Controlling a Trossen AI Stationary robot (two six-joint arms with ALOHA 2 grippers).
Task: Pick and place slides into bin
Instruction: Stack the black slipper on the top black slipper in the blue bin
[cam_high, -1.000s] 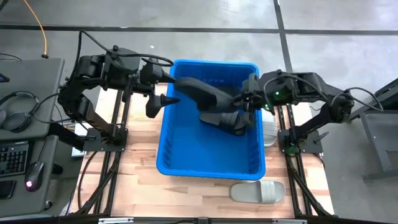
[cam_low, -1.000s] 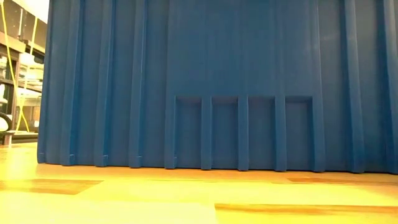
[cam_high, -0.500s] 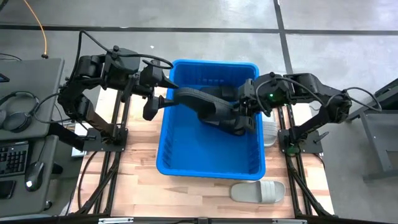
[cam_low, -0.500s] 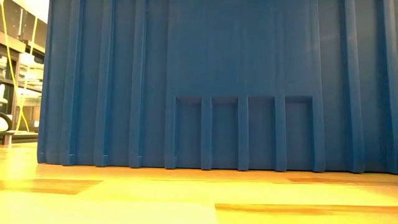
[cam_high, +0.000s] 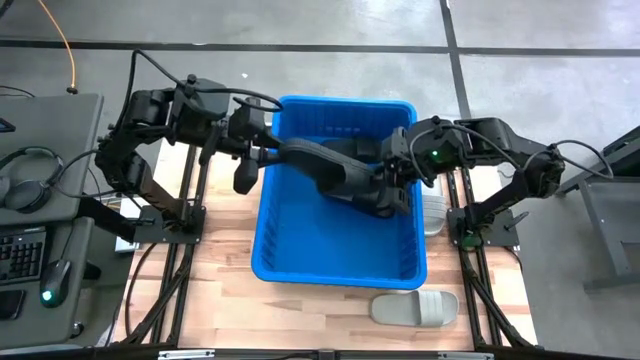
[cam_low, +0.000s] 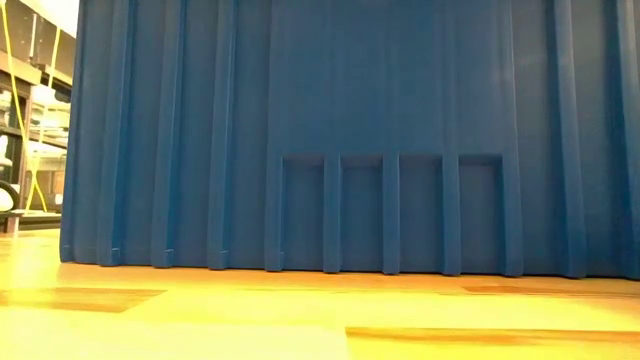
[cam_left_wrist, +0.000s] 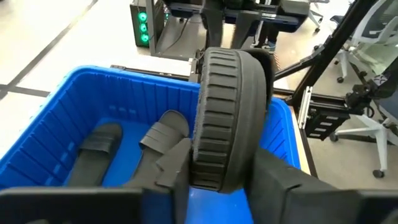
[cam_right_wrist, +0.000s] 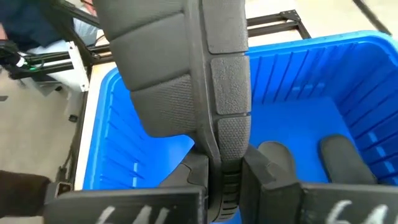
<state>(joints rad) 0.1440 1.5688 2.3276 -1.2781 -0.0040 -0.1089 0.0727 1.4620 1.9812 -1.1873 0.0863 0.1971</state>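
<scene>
A: From above, where are the slides?

B: A black slide spans the blue bin, the left gripper pinching its left end at the bin's left rim and the right gripper pinching its right end. More black slides lie in the bin's far half. One grey slide sits on the wooden table just near of the bin; another pale slide is beside its right wall.

A: Table height?

B: Only the bin's ribbed wall.

A: Left wrist?

B: Fingers pressed on the slide's treaded sole, with two black slides on the bin floor beyond.

A: Right wrist?

B: Fingers clamp the slide's edge over the bin.
</scene>
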